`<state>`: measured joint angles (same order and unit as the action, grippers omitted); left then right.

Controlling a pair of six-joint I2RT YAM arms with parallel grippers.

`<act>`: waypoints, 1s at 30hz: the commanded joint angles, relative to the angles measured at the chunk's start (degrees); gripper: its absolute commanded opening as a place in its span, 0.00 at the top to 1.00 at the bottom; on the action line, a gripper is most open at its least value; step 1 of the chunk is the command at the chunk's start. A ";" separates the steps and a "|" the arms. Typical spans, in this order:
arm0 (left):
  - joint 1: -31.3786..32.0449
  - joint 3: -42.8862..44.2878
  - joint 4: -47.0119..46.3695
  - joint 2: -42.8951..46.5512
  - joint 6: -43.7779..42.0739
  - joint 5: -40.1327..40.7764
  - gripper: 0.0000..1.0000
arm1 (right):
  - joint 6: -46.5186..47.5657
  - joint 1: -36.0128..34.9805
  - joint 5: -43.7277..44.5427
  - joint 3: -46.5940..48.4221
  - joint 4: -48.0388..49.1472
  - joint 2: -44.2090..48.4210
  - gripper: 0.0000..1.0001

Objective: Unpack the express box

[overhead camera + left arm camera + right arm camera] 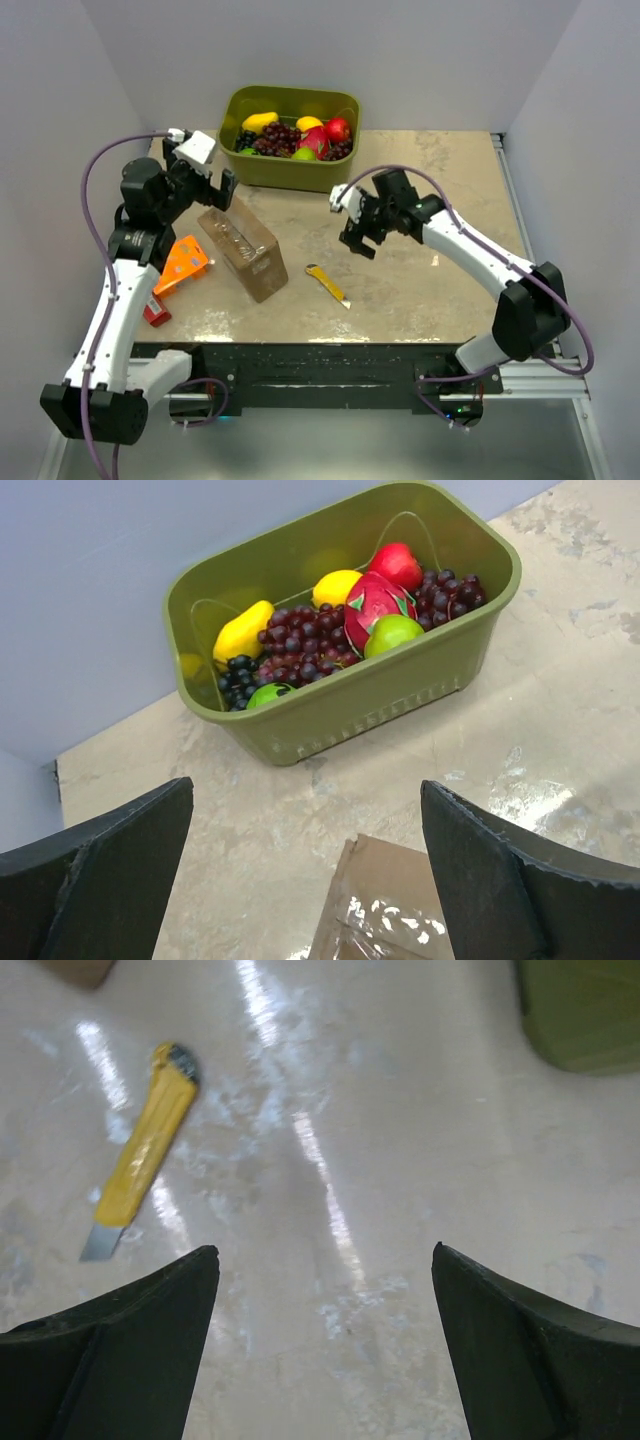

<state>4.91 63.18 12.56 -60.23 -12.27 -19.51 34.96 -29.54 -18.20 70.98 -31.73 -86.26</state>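
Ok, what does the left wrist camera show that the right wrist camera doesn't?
Only the left wrist view shows the fruit inside the green bin and the taped top of the express box. Only the right wrist view shows the yellow utility knife, lying flat with its blade out. Both show the pale table, part of the bin, and an open, empty hand: the left hand and the right hand.

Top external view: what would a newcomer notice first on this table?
The olive-green bin at the table's far edge, heaped with bright fruit, stands out most. In front of it the brown express box lies taped shut, with a yellow utility knife to its right. The left pincer hangs open above the box's far end, and the right pincer is open just beyond the knife.
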 commanded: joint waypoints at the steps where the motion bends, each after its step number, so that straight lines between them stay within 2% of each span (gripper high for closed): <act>1: 5.36 -1.30 5.62 5.81 -5.64 0.43 0.00 | 6.97 -4.73 -2.82 -4.35 -0.36 -1.62 0.14; 3: 8.17 -2.35 6.95 7.05 -9.60 1.31 0.00 | 3.73 -7.27 -2.46 -4.45 1.65 -3.12 0.17; 7: 10.03 -1.83 6.43 6.97 -10.75 2.63 0.00 | -0.67 -11.32 -0.80 -7.34 6.58 -5.58 0.20; 12: 10.03 -0.34 2.30 5.91 -8.21 3.16 0.00 | -10.24 -15.19 3.77 -7.61 13.86 -9.10 0.22; 20: 9.77 1.77 2.21 6.79 -6.62 3.86 0.00 | -15.01 -17.92 10.28 -3.49 17.14 -16.74 0.24; 27: 7.22 3.27 1.25 6.70 -5.22 2.63 0.00 | -16.15 -18.18 13.98 -4.26 17.57 -18.33 0.40; 30: 6.35 3.79 -0.07 5.65 -3.81 0.88 0.00 | -15.63 -18.18 14.77 -6.37 18.19 -17.19 0.54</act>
<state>12.51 64.16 16.69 -54.11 -18.59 -16.47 20.21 -47.51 -5.87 66.08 -15.94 -106.32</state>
